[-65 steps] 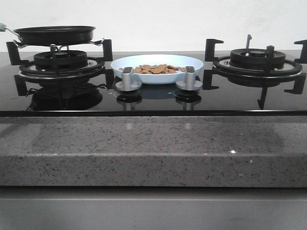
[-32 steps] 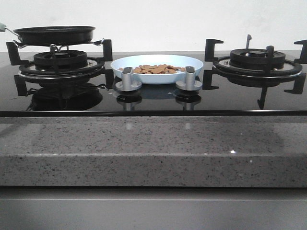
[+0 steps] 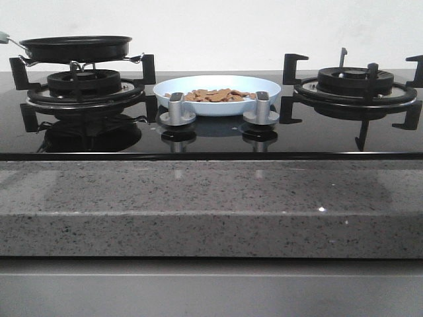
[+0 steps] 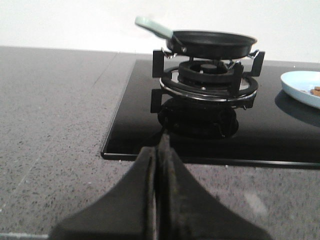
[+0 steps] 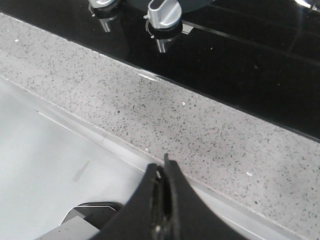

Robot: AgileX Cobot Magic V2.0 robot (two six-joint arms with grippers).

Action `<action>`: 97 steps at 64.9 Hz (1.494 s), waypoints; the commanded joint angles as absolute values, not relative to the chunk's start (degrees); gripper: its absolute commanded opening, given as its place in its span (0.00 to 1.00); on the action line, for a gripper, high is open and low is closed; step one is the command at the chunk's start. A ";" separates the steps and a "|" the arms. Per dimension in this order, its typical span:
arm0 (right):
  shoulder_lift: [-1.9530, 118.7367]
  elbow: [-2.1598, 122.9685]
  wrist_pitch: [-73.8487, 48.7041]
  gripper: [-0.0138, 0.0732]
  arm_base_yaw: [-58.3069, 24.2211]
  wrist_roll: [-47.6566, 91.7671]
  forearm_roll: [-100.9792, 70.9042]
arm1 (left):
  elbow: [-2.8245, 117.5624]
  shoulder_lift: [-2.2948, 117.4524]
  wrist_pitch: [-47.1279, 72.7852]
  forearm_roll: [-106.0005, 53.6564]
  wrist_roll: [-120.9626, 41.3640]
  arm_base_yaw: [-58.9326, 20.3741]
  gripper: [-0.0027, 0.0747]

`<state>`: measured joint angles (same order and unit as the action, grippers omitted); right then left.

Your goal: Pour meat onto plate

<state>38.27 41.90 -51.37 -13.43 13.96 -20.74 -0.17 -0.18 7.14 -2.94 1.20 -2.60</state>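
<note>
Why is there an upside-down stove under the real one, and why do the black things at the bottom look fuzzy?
Front view: the glossy black stovetop mirrors the burner grates and knobs. Left wrist view: the shut left tool is too close to the lens, so it blurs; the frying pan stays sharper. Right wrist view: the shut right tool blurs likewise.

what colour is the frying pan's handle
Pale mint green; the handle on the black frying pan shows best in the left wrist view.

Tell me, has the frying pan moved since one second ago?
No. The frying pan sits at the same spot on the left burner grate as before.
</note>
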 commanded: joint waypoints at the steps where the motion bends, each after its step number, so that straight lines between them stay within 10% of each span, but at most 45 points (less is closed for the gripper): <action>1: 38.13 43.13 -48.48 0.08 -13.29 14.14 -21.39 | -0.52 -1.27 0.00 -3.65 2.25 -2.52 0.01; 97: 38.13 43.13 -48.53 0.08 -13.29 14.14 -21.39 | -0.52 -1.27 -7.88 -3.44 2.25 -5.69 0.01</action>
